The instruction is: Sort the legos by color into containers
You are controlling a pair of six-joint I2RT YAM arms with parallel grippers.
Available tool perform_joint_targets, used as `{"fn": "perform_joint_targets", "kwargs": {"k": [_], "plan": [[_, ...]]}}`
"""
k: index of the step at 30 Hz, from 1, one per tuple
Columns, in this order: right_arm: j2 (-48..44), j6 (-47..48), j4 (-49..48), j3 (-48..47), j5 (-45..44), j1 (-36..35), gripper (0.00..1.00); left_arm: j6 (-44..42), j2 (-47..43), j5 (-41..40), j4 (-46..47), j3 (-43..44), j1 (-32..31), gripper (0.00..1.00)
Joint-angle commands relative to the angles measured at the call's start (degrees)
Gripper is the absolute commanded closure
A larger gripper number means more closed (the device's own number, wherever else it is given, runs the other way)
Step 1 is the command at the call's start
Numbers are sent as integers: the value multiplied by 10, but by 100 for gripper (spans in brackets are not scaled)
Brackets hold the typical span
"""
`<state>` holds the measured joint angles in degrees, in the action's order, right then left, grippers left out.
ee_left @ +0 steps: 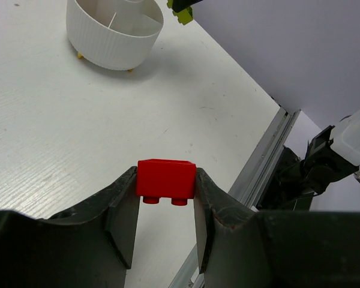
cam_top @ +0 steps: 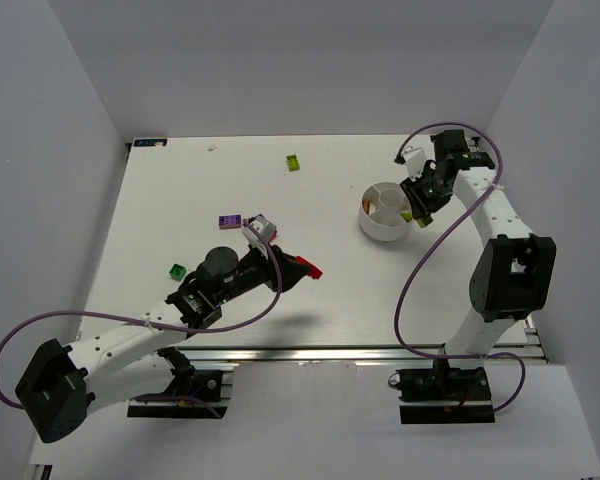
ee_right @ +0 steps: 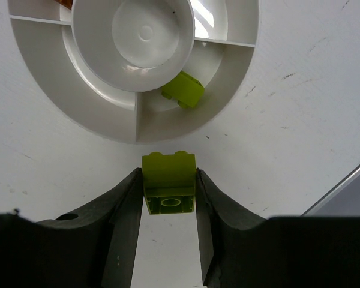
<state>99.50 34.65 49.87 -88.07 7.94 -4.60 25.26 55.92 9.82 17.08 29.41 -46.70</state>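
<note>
Each of your grippers pinches one brick: red on the left, yellow-green on the right by the bowl.

The red brick (ee_left: 166,178) sits clamped between the fingers of your left gripper (ee_left: 166,187), studs pointing down in the wrist view, above the near middle of the table (cam_top: 180,190) and well apart from the bowl (cam_top: 378,226). The yellow-green brick (ee_right: 168,174) is squeezed in your right gripper (ee_right: 168,191), just outside the bowl's rim on its right side. A second yellow-green brick (ee_right: 183,89) already lies in the wedge compartment (ee_right: 168,111) nearest that gripper, beside the central cup (ee_right: 135,36). Loose on the table you have a purple brick (cam_top: 231,220), a green brick (cam_top: 178,271) beside your left arm, and a far yellow-green brick (cam_top: 293,162).
</note>
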Motion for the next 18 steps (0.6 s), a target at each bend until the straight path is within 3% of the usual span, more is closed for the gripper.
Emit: {"fn": "perform_joint_targets", "kwargs": {"k": [1, 11, 14, 18], "plan": [[0, -6, 8, -24, 17, 1, 100, 7, -13, -6, 16, -1, -2, 100], [-1, -4, 5, -25, 34, 5, 100, 11, -12, -9, 19, -3, -2, 100], [-4, 2, 3, -31, 86, 21, 100, 13, -13, -13, 18, -2, -1, 100], [-19, 21, -59, -10, 255, 78, 100, 19, -18, -17, 18, -5, -2, 100]]}}
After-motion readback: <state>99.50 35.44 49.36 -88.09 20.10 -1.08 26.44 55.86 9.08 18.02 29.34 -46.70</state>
